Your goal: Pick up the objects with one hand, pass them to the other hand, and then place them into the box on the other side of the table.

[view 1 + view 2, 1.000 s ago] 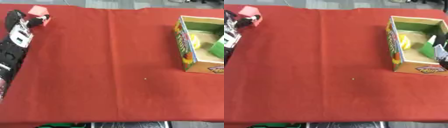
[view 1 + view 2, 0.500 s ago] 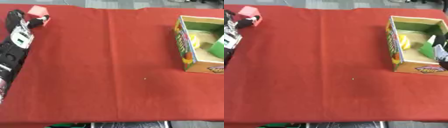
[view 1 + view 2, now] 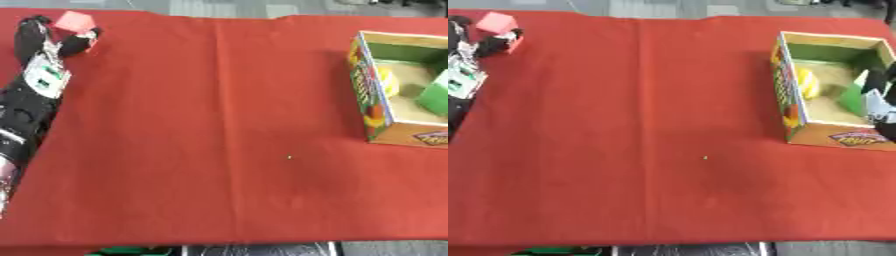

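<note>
A: Fingers (image 3: 83, 41) of the left hand (image 3: 44, 60) curl around a pink block (image 3: 73, 21) at the table's (image 3: 219, 125) far-left corner.

B: Right hand (image 3: 881, 102)?

A: Beside the box (image 3: 785, 107), fingers unclear.

B: Progress?

A: Yellow and green items already boxed; block still needs passing and placing. It's cube-like, no clear long axis.

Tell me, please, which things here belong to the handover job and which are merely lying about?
Part of the job:
small pink-red block
left hand, fingers round the block
open cardboard box
right hand at the box

Lying about:
red tablecloth
tiny pale speck
</note>
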### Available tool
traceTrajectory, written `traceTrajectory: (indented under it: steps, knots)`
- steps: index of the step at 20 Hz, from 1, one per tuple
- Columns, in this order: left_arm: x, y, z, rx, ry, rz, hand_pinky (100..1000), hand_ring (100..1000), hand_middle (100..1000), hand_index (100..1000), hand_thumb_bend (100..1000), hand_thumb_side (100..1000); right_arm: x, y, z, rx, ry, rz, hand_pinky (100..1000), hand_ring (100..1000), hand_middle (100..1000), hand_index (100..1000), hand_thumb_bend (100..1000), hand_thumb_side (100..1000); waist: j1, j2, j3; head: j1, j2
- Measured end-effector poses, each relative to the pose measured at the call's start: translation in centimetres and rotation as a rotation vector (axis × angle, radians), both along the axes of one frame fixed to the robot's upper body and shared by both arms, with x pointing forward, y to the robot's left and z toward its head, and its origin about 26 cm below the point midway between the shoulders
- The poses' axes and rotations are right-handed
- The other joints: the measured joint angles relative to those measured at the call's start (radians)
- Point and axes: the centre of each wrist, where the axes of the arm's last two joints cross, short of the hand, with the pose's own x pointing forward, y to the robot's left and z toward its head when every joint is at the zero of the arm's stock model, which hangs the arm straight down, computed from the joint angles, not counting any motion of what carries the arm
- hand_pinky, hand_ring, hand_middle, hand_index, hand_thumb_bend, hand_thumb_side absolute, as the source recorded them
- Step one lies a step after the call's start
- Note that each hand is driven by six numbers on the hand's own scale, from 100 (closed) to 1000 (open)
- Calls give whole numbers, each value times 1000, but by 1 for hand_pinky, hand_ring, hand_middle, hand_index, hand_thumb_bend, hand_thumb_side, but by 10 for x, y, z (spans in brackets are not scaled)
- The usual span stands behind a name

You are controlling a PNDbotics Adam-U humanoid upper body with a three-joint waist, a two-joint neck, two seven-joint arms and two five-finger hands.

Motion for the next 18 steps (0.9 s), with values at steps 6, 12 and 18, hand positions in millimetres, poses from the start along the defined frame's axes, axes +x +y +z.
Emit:
traceTrajectory:
  steps: [6,12,18]
  knots:
    - [0,-1,-1,-9,-4,-45,809,750,685,745,557,360,0,0,0,-1,1,2,673,383,428,922,100,271,0,0,1,-2,0]
    - [0,-1,0,-13,4,-47,784,699,621,713,404,244,0,0,0,-2,2,3,673,383,428,921,100,268,-2,0,3,-3,0]
    - [0,-1,1,-12,1,-42,772,678,596,707,349,186,0,0,0,-3,3,3,673,382,426,920,100,267,-3,0,6,-3,0]
